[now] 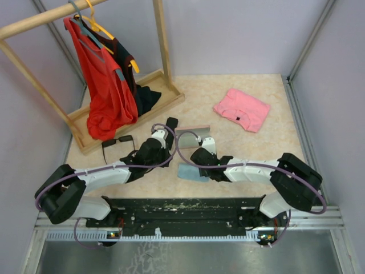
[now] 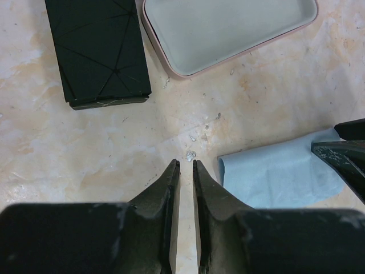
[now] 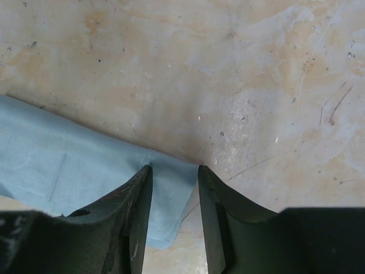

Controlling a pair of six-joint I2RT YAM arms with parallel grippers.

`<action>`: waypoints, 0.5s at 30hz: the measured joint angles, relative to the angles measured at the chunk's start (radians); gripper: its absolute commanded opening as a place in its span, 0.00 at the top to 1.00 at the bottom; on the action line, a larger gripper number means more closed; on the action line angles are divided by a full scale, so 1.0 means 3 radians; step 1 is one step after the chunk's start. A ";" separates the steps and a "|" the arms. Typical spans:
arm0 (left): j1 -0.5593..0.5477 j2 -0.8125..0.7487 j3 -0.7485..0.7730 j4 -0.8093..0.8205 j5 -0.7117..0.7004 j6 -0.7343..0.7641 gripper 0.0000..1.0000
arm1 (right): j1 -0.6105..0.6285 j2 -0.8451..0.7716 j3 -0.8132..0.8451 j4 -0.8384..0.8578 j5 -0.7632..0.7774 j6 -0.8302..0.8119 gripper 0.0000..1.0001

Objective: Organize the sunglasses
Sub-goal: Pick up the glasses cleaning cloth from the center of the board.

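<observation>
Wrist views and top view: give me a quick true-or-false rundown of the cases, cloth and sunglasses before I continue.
1. The jaws of the right gripper straddle an edge of the blue cloth. True.
2. The left gripper holds the black sunglasses. False: its jaws are empty, and the glasses lie on the table by the base of the clothes rack.
3. The pink-rimmed case is closed. False: it lies open.
4. The black case lies beside the pink-rimmed case. True.

Ahead-left of left gripper, black case, fine-lined; ahead, pink case, grey inside; right, pale blue cloth; underneath, beige marbled table.
</observation>
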State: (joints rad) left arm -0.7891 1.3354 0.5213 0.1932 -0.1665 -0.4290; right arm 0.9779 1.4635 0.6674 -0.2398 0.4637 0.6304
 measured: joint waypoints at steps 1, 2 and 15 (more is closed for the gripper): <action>0.0000 0.0000 0.0000 0.0000 0.0001 0.0000 0.80 | 0.0004 -0.0022 -0.0015 -0.0017 -0.0004 0.0011 0.61; 0.0000 0.0000 0.0000 0.0001 0.0003 0.0000 0.80 | 0.0006 -0.0039 -0.0031 -0.0022 -0.0004 0.0029 0.61; 0.0000 0.0000 0.0000 0.0004 0.0043 -0.0001 0.80 | 0.0008 -0.0432 -0.0354 -0.0043 -0.0003 0.0252 0.59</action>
State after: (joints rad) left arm -0.7891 1.3354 0.5213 0.1944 -0.1535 -0.4294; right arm 0.9802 1.3338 0.5613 -0.2527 0.4629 0.7059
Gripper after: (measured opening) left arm 0.201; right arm 0.408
